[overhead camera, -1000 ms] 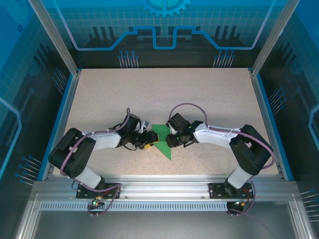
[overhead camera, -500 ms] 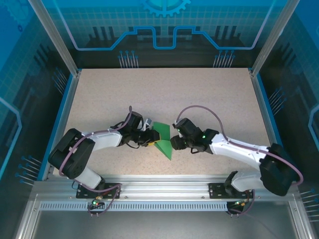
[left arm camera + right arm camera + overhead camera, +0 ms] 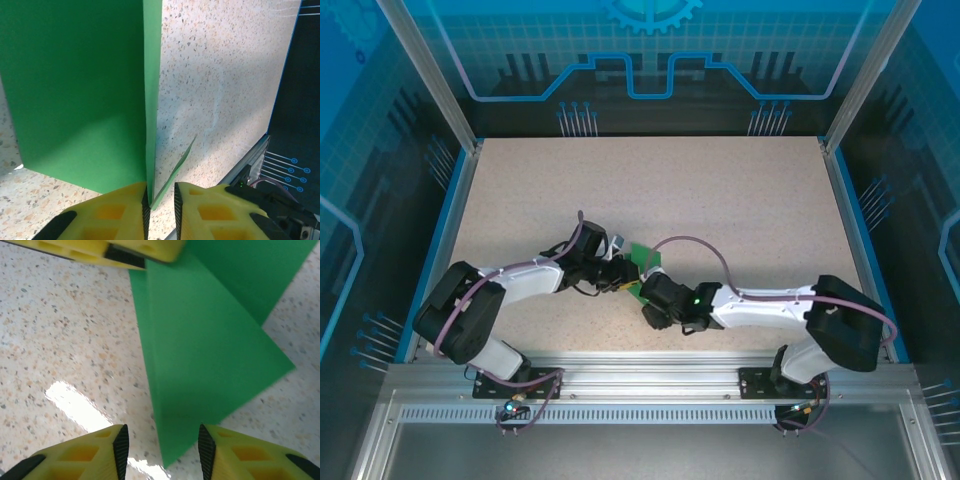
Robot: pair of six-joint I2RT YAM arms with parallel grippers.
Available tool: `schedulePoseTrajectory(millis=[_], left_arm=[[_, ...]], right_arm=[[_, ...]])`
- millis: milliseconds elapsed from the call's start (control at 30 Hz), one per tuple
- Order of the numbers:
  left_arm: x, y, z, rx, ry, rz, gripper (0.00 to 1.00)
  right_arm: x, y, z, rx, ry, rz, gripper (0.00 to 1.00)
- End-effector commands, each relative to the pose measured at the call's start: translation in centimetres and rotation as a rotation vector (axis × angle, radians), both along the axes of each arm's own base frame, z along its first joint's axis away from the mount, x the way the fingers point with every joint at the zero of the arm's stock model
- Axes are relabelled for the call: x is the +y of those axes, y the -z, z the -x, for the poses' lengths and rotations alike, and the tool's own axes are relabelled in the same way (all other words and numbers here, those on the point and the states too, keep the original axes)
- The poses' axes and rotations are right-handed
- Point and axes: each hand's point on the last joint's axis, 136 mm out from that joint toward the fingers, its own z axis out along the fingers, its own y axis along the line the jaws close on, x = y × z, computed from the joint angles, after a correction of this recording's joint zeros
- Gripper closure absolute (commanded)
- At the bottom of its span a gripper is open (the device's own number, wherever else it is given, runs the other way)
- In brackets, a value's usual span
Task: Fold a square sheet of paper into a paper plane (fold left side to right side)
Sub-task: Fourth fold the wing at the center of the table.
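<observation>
The bright green sheet of paper [image 3: 642, 254] lies folded on the speckled table between my two grippers, mostly covered by them from above. In the left wrist view the paper [image 3: 80, 85] has a raised crease and a loose flap running into my left gripper [image 3: 161, 192]. Its yellow jaws stand narrowly apart around those layers, one layer against the left pad, the right pad clear. My right gripper [image 3: 161, 437] is open, with the pointed near tip of the paper [image 3: 210, 350] between its pads, untouched. From above, the left gripper [image 3: 625, 278] and right gripper [image 3: 642, 293] nearly meet.
The left gripper's yellow fingers [image 3: 125, 250] show at the top of the right wrist view, close by. A blue rail and dark wall [image 3: 300, 100] border the table. The aluminium frame [image 3: 640, 385] runs along the near edge; bare tabletop [image 3: 720, 190] stretches behind.
My right arm swung in from the paper's right side to its near tip, lower and further left. The left jaws narrowed around the paper's raised layers. More of the paper is covered.
</observation>
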Motion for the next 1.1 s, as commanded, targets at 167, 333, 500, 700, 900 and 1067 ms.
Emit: schedulePoseTrajectory(millis=[167, 333, 500, 700, 900, 1067], left_arm=[[-0.3, -1.5, -0.6, -0.004, -0.017, -0.002, 0.80], [-0.4, -1.6, -0.7, -0.001, -0.018, 0.000, 0.80], [-0.4, -1.6, -0.8, -0.002, -0.017, -0.001, 0.80], [-0.4, -1.6, -0.9, -0.002, -0.018, -0.004, 0.80], [-0.3, -1.6, -0.8, 0.000, -0.016, -0.011, 0.80], [-0.2, -1.8, -0.8, -0.005, -0.018, -0.020, 0.80]], right_arm=[[1.8, -0.1, -1.2, -0.028, 0.007, 0.047, 0.60], [1.6, 0.4, -1.8, -0.012, 0.035, 0.072, 0.63], [0.8, 0.9, -2.1, 0.005, 0.066, 0.086, 0.64], [0.0, 1.4, -2.1, 0.017, 0.076, 0.100, 0.65], [-0.1, 1.7, -2.1, 0.029, 0.076, 0.101, 0.69], [-0.6, 2.4, -2.0, 0.052, 0.083, 0.120, 0.69]])
